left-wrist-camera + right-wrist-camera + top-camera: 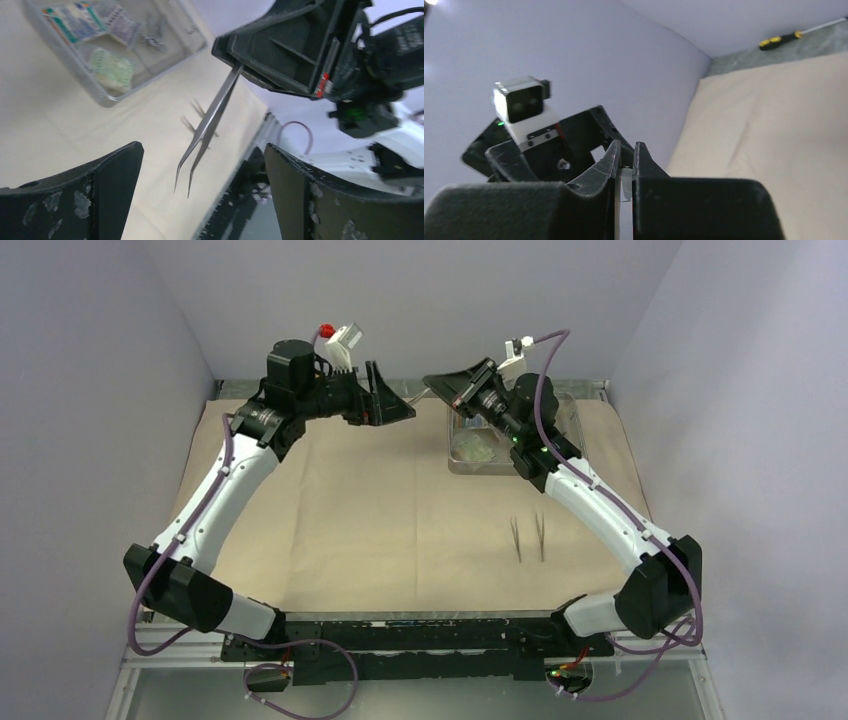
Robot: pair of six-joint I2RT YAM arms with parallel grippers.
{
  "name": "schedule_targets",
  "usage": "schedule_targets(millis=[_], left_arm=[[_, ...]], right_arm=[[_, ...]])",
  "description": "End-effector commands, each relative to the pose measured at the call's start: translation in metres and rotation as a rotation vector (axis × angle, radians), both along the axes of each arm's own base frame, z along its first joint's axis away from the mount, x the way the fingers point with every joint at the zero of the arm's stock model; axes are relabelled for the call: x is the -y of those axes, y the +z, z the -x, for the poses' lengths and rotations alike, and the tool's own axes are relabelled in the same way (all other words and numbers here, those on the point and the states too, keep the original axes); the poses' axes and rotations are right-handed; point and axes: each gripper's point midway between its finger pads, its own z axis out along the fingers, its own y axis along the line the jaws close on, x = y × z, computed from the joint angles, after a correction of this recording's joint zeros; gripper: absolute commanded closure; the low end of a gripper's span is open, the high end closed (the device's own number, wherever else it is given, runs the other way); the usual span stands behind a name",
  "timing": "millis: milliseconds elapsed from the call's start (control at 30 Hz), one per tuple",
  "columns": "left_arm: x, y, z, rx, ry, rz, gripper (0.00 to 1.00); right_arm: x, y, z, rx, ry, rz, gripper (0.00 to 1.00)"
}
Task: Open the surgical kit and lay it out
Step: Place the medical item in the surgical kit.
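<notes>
My right gripper (pixel 440 385) is shut on the top end of a pair of steel tweezers (pixel 210 115), whose curved tips point sideways towards my left gripper. In the right wrist view the tweezers (pixel 625 180) show as a thin strip pinched between the jaws. My left gripper (pixel 202 146) stands wide open on either side of those tips without touching them. The wire-mesh tray (pixel 107 100) sits at the back right of the cloth and holds printed packets (pixel 75 22) and clamps (pixel 152 40).
Two more tweezers (pixel 517 538) (pixel 541 536) lie side by side on the cloth near the right arm. A yellow-and-black screwdriver (pixel 781 39) lies beyond the cloth's far edge. Walls close in the left, back and right.
</notes>
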Motion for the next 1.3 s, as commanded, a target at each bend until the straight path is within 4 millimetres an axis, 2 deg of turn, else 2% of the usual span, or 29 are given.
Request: schedule_targets(millis=[0, 167, 300, 400, 533, 633, 733, 867, 1100, 1133, 1167, 1267], left_arm=[[0.001, 0.052, 0.025, -0.015, -0.136, 0.158, 0.09], [-0.004, 0.077, 0.042, -0.088, -0.242, 0.289, 0.32], [-0.012, 0.084, 0.038, -0.132, -0.252, 0.345, 0.48], [-0.014, 0.079, 0.035, -0.160, -0.251, 0.349, 0.49], [-0.016, 0.070, 0.032, -0.182, -0.216, 0.324, 0.39], [-0.016, 0.070, 0.033, -0.193, -0.225, 0.327, 0.39], [-0.016, 0.059, 0.029, -0.236, -0.211, 0.309, 0.51], [-0.022, 0.037, 0.016, -0.298, -0.156, 0.271, 0.74], [-0.028, 0.030, 0.008, -0.311, -0.130, 0.261, 1.00], [-0.029, 0.029, 0.008, -0.310, -0.132, 0.255, 1.00], [-0.030, 0.028, 0.009, -0.306, -0.133, 0.247, 1.00], [-0.035, 0.020, 0.010, -0.304, -0.133, 0.200, 1.00]], right_arm=[[0.005, 0.056, 0.018, 0.157, 0.046, -0.159, 1.00], [0.005, 0.068, 0.020, 0.213, 0.059, -0.205, 0.96], [0.001, 0.069, 0.020, 0.211, 0.093, -0.260, 0.95], [-0.001, 0.073, 0.020, 0.225, 0.109, -0.281, 0.95], [-0.004, 0.071, 0.017, 0.229, 0.112, -0.272, 0.95], [-0.005, 0.066, 0.014, 0.228, 0.109, -0.262, 0.95], [-0.008, 0.061, 0.010, 0.248, 0.111, -0.241, 0.94], [-0.013, 0.053, 0.006, 0.267, 0.119, -0.205, 0.93], [-0.014, 0.042, 0.002, 0.260, 0.104, -0.166, 0.91], [-0.014, 0.040, 0.002, 0.258, 0.102, -0.159, 0.86], [-0.014, 0.039, 0.003, 0.258, 0.106, -0.150, 0.77], [-0.014, 0.036, 0.007, 0.289, 0.112, -0.074, 0.37]])
